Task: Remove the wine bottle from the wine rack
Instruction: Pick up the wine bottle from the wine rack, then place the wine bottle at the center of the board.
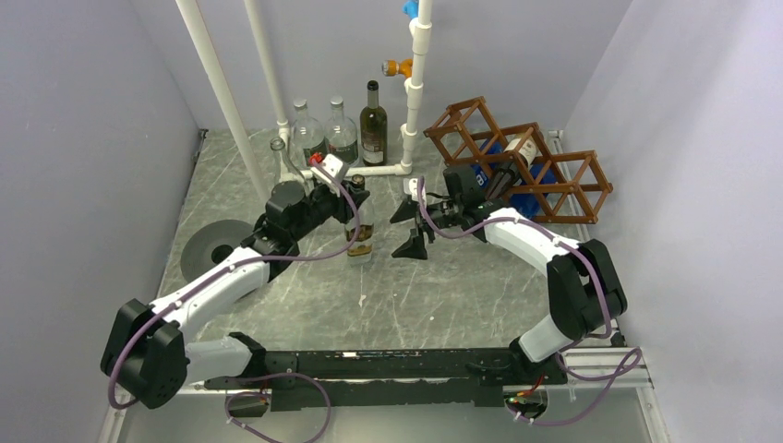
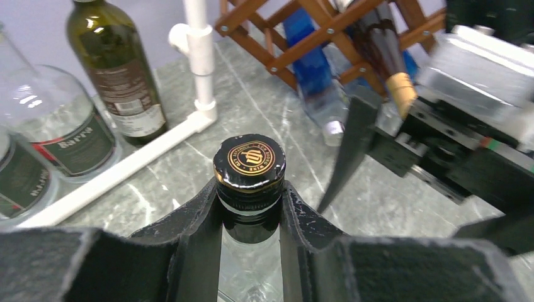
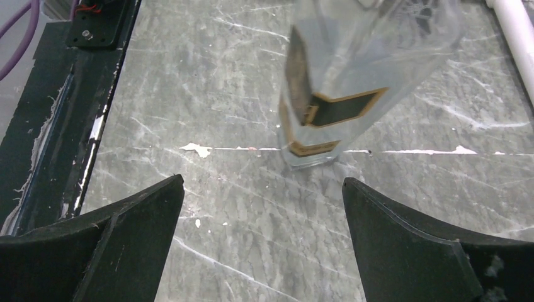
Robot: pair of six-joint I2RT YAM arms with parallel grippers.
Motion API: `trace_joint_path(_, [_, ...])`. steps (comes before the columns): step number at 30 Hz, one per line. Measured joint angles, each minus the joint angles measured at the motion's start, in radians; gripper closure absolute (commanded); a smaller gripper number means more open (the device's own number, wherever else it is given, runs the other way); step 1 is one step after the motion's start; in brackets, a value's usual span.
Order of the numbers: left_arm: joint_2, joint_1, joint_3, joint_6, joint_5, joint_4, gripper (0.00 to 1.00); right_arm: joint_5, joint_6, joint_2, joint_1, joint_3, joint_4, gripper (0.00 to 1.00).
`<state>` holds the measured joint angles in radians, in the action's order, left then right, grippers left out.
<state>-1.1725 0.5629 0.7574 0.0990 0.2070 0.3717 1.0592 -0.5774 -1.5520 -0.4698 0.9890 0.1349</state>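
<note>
Left tool [image 2: 250,200] clamped shut; right tool [image 3: 262,184] spread wide, angled downward.

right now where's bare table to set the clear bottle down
Best patch: the open marble between the left arm and right arm, ahead of the black base rail. A smaller one lies behind the grey disc, left of the slanted white pipe. The back is crowded: standing bottles, wine rack.
</note>
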Motion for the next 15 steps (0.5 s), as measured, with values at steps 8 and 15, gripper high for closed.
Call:
trace_joint_path(8, [-0.126, -0.053, 0.104, -0.035, -0.079, 0.003, 1.0, 0.021, -0.011, 0.014, 0.009, 0.0, 0.014, 0.0])
trace_joint_path(15, [-0.245, -0.095, 0.188, -0.037, -0.161, 0.045, 1.0, 0.028, -0.011, 0.015, 0.015, -0.001, 0.015, 0.0])
